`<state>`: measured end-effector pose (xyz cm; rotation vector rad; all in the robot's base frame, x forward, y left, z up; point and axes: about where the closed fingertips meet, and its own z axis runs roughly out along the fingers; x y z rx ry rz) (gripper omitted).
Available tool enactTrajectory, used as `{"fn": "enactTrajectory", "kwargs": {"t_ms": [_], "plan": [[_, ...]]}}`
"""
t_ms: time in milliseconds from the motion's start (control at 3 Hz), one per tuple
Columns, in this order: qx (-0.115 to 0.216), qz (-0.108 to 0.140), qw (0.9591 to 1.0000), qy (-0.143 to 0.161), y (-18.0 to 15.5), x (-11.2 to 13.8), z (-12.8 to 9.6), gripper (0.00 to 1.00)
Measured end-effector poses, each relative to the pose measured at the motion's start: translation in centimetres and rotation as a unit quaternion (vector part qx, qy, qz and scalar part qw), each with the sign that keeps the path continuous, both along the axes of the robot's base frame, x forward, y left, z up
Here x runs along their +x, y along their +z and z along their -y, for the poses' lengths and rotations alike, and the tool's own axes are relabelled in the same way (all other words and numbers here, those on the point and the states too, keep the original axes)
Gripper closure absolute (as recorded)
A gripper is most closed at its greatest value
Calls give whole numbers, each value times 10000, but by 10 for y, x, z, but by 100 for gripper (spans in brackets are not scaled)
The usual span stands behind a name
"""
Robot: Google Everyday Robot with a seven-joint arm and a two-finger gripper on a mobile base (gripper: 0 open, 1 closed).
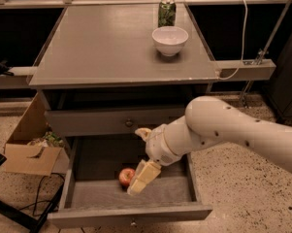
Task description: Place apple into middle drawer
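Observation:
The middle drawer (87, 214) is pulled out below the closed grey drawer front (87, 121). The small red apple (126, 176) lies on the drawer floor, left of centre. My gripper (139, 160) hangs over the drawer just right of the apple, on a white arm coming in from the right. It is open. One beige finger (142, 177) points down beside the apple and the other sticks out near the upper drawer's knob. Nothing is between them.
A white bowl (170, 39) and a green can (167, 12) stand at the back right of the cabinet top (97, 47). A cardboard box (31, 152) sits on the floor to the left, with cables by it. A white cable (242, 38) hangs at the right.

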<state>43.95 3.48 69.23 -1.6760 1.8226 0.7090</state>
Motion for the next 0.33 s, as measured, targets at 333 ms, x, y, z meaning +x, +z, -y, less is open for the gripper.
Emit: {"fn": "enactTrajectory", "kwargs": {"t_ms": [333], "plan": [[-552, 183, 9982, 158, 76, -3, 23, 0]]}}
